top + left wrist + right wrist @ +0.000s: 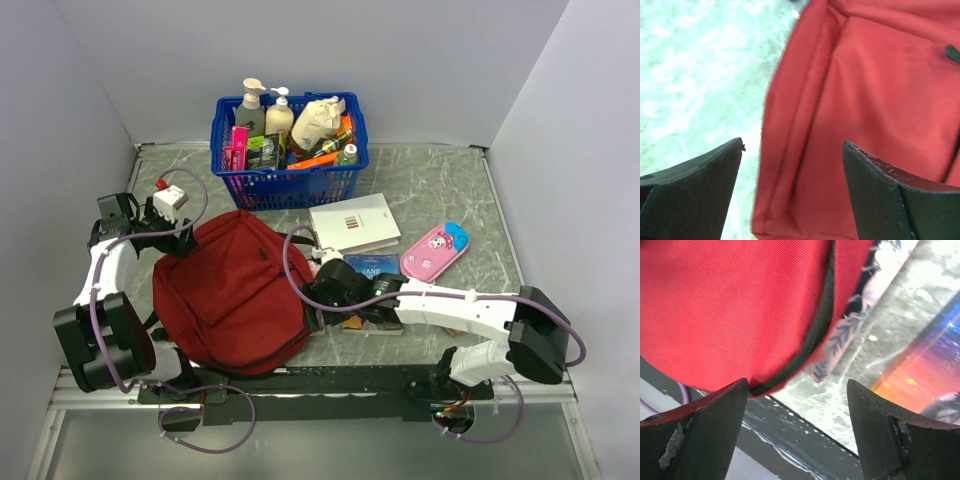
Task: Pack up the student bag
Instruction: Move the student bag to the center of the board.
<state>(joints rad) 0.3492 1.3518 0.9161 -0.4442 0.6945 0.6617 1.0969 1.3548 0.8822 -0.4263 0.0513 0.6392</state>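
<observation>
Both spread, nothing pinched: left gripper (pixel 792 150) over bag (pixel 235 295) left edge, right gripper (pixel 797 385) at zipper (pixel 815 335). Bag seen flat, centre-left on table (pixel 440 190). Risk: soft fabric bunched by pinch, bag dragged, zipper missed.

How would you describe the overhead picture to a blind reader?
A soft dark-red fabric backpack lies on a grey marbled table between two white robot arms. Behind it stands a blue plastic basket of bottles; a white book and pink case lie to its right.
</observation>
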